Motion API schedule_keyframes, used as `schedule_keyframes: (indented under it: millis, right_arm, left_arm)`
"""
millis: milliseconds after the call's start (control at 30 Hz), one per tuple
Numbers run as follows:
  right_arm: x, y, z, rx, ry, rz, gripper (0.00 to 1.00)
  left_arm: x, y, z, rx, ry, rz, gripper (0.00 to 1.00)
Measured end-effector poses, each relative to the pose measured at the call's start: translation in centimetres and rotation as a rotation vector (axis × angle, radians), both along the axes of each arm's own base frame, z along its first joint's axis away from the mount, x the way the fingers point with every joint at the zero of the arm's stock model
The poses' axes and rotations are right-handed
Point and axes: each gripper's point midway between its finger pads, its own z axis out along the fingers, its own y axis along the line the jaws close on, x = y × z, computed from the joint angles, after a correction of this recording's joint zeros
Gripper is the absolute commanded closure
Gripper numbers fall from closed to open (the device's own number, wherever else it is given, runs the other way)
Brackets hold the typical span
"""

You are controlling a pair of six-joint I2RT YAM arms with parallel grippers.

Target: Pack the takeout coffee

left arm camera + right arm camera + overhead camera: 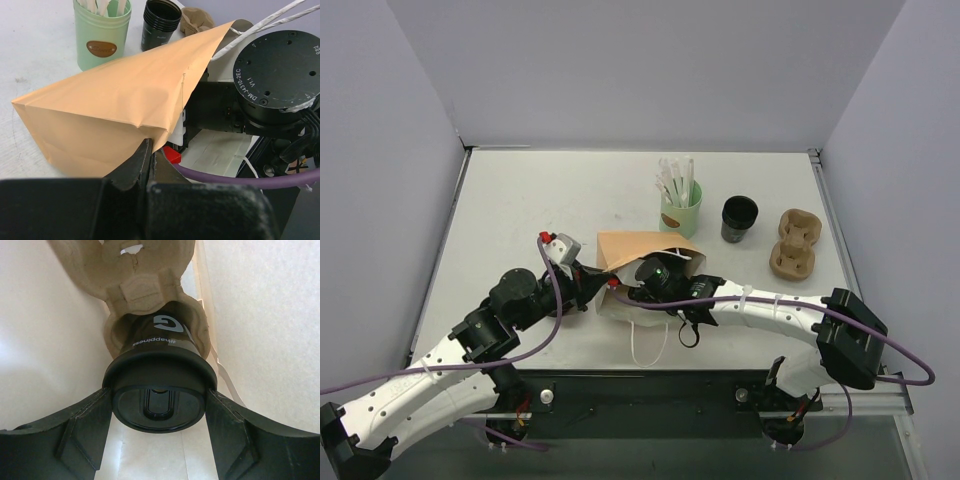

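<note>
Takeout coffee (160,380) sits hidden from the overhead view, inside the paper bag (638,248) that lies on its side mid-surface (550,190). My left pincer (148,150) is clamped shut on an edge of the bag's mouth, apparently keeping it open. My right pincer (159,396) is inside the bag, its fingers pressed against both sides of the cup's black lid. The cup's base is seated in a well of the pulp carrier (125,290) at the bag's far end. I judge the cup light, thin-walled and easily crushed, and the plastic lid slick and liable to pop off, so the stiff lid rim is the place to hold, gently. Beyond the bag stand a spare carrier (793,243), a green straw cup (680,208) and a black ringed stack (739,218), all apart from it. The bag's walls and string handle (260,25) crowd my right wrist.
</note>
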Motion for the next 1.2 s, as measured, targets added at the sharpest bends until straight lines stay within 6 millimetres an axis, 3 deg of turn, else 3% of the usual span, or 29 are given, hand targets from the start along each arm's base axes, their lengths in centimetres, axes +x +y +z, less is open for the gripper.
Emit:
schedule_keyframes:
  millis: [267,433,467,533,967,1200]
  right_arm:
    - [0.2,0.0,-0.2,0.001,0.001,-0.006,0.26]
    - [0.2,-0.1,-0.1,0.001,0.016,-0.004,0.2]
    - [0.1,-0.2,-0.1,0.001,0.021,-0.003,0.14]
    - [0.0,-0.2,-0.1,0.007,0.032,0.001,0.11]
    - [-1.6,-1.0,0.5,0.039,0.119,-0.01,0.1]
    - [-2.1,-1.5,1.1,0.042,0.15,-0.029,0.14]
  left_arm:
    - [0.2,0.1,-0.1,0.002,0.004,0.012,1.0]
    - [0.2,0.0,0.2,-0.004,0.009,0.014,1.0]
    - [0.2,0.0,0.2,-0.006,0.012,0.014,1.0]
    - [0.2,-0.1,0.3,-0.015,0.02,0.015,1.0]
    - [0.2,-0.5,0.7,-0.024,0.039,0.007,1.0]
    - [0.3,-0.8,0.8,-0.016,0.056,0.004,1.0]
